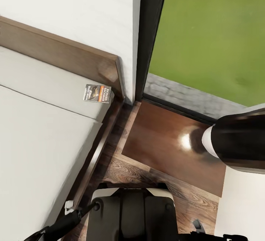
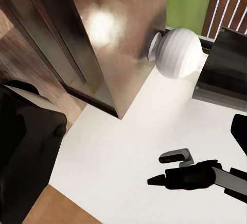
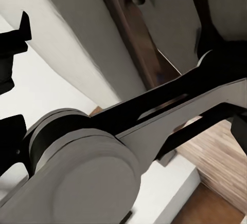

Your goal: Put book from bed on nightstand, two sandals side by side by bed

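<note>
Beside the bed (image 1: pixel 44 130), glossy nightstand (image 1: pixel 162 145)

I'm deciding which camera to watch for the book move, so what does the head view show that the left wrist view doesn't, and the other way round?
Head view alone: the book lying on the bed at its corner by the headboard, and the window with grass outside.

Left wrist view alone: the full round shape of the white lamp base on the nightstand, a slatted fence beyond it, and a dark arm part over a pale surface.

Both: the glossy dark brown nightstand top with a bright glare spot, and wood-plank floor.
</note>
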